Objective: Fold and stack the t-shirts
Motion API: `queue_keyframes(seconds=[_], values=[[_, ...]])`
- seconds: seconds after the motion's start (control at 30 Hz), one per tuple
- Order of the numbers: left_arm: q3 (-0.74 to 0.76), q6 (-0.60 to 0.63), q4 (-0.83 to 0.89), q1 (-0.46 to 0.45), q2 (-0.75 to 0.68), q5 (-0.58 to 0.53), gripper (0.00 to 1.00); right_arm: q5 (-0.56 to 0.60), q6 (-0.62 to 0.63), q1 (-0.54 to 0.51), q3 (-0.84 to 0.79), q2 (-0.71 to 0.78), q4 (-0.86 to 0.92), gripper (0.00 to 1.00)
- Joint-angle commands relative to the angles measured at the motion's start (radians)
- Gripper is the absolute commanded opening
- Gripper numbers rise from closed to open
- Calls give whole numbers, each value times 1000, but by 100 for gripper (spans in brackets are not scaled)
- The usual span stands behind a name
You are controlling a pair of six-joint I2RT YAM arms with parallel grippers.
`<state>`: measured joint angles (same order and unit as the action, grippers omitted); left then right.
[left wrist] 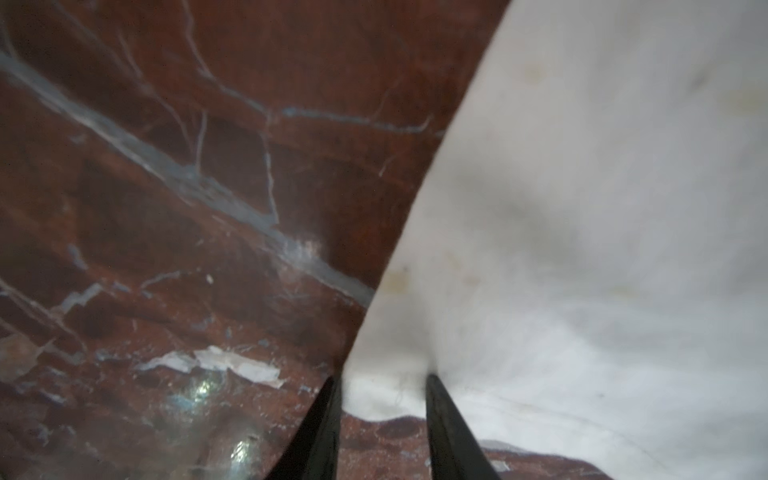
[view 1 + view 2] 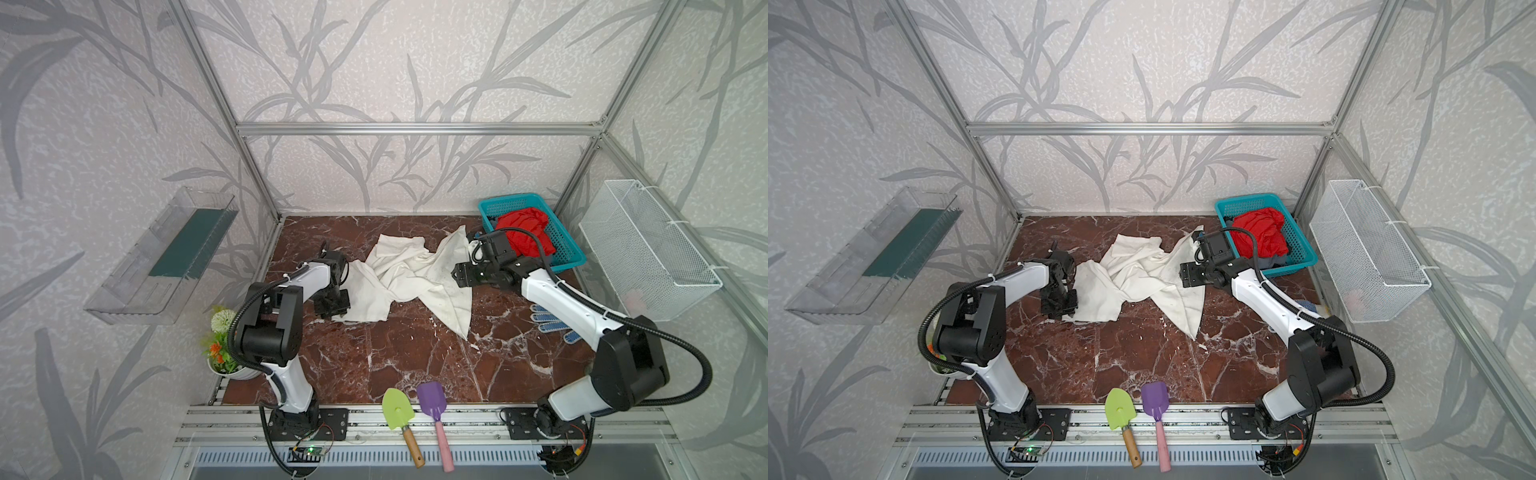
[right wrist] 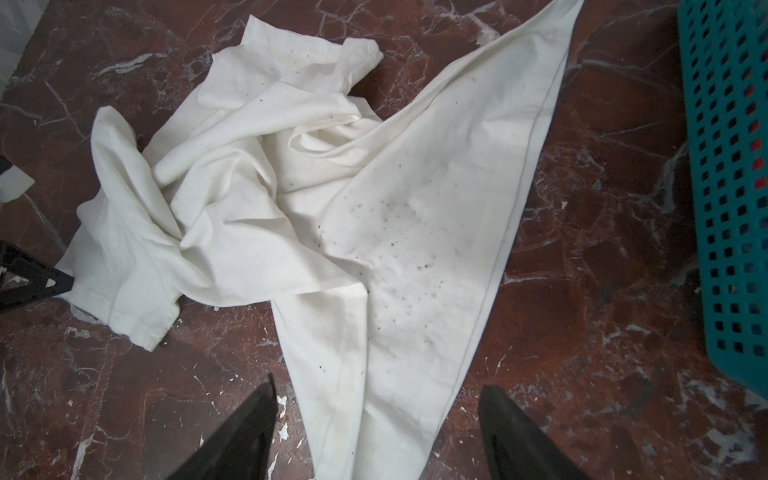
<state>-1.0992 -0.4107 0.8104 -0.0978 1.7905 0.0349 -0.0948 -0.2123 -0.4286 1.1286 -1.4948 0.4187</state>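
Marble tabletop bears cream-white t-shirt toward 12 o'clock; left gripper, narrow, straddles its 8 o'clock corner, grip unclear; right gripper hangs wide at its 3 o'clock; red t-shirt in 2 o'clock basket.

Glove is hiding mostly behind right arm; red t-shirt is covering most of dark grey t-shirt; left wrist view is coming out blurred.

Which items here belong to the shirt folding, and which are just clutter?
Job: cream-white t-shirt; red t-shirt, in the teal basket.
Clutter: blue-and-white glove, green trowel, purple shovel, potted flowers, white wire basket, clear tray.
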Motion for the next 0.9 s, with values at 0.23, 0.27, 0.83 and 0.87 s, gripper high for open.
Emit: queue_keyframes(seconds=[0.23, 0.27, 0.83, 0.87], values=[[20, -16, -18, 26, 26, 89, 6, 55, -104, -127, -225, 177, 82, 72], [25, -17, -23, 25, -2, 84, 3, 58, -116, -148, -243, 179, 86, 67], [39, -20, -51, 25, -156, 57, 0, 52, -125, -221, -364, 120, 130, 39], [39, -20, -53, 26, -158, 57, 0, 45, -123, -222, -365, 111, 127, 38]])
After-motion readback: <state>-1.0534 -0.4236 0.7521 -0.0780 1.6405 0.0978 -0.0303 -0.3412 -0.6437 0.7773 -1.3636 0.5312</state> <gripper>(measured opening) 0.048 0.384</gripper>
